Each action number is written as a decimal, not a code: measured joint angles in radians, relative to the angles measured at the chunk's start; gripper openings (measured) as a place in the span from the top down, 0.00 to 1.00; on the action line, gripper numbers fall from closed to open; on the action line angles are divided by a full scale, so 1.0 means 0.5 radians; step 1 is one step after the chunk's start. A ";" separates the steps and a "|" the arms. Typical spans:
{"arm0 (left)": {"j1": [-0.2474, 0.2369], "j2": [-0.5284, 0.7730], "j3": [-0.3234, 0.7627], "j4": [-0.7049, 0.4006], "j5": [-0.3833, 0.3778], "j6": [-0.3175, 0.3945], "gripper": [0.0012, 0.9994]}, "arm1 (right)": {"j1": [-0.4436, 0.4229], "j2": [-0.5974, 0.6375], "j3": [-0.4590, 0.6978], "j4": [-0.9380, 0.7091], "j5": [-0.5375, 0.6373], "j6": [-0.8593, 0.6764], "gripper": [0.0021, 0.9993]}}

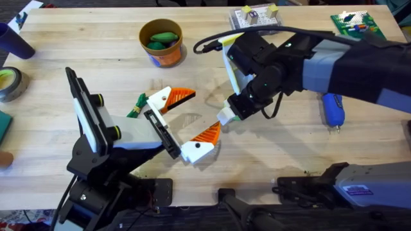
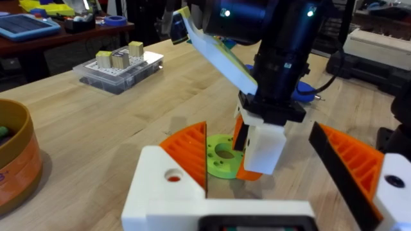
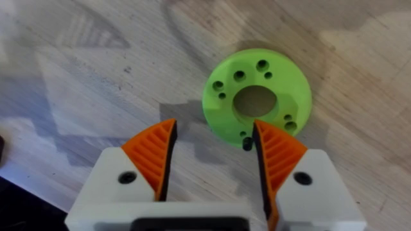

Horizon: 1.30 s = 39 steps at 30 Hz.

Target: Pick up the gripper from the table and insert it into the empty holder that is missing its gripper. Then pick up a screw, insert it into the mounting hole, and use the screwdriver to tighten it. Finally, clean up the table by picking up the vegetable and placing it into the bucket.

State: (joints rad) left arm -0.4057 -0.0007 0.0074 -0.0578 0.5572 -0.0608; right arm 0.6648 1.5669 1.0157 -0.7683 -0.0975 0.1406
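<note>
The gripper, a lime-green disc (image 3: 257,96) with a centre hole, lies flat on the wood. My right gripper (image 3: 215,154) hangs open just over it, one orange pad (image 3: 276,151) overlapping the disc's rim. In the left wrist view the disc (image 2: 223,156) sits between my left gripper's spread fingers (image 2: 186,154), with the right gripper (image 2: 253,147) coming down on it. My left gripper (image 1: 205,110) is open and holds nothing. The slim dark-green vegetable (image 1: 138,106) lies beside the left wrist. The blue screwdriver (image 1: 332,109) rests at the right. The yellow-orange bucket (image 1: 162,42) holds a bright green pod. The holder and screw are out of view.
A clear box (image 1: 257,18) with small blocks and a green board (image 1: 356,24) stand at the far edge. A tape roll (image 1: 9,83) and a dark blue object (image 1: 13,42) sit at the far left. A black cable (image 1: 205,43) loops near the right arm.
</note>
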 joint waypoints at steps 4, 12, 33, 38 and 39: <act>0.000 0.002 0.000 0.003 -0.002 0.000 0.01 | -0.003 0.007 0.009 -0.008 0.001 0.046 0.30; -0.001 0.001 0.000 0.004 -0.003 0.000 0.01 | -0.126 -0.065 0.106 -0.037 0.008 0.093 0.30; -0.001 0.002 0.000 0.003 -0.005 -0.001 0.01 | -0.210 -1.179 0.166 -0.612 0.250 0.093 0.30; 0.000 0.002 0.000 0.003 -0.005 -0.001 0.01 | -0.208 -1.183 0.133 -0.599 0.255 0.094 0.30; -0.001 0.002 0.000 0.004 -0.005 -0.001 0.01 | -0.202 -1.184 0.107 -0.581 0.256 0.095 0.30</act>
State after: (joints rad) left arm -0.4061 0.0002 0.0074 -0.0560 0.5545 -0.0612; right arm 0.5637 0.9751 1.0690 -1.0590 0.0305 0.1880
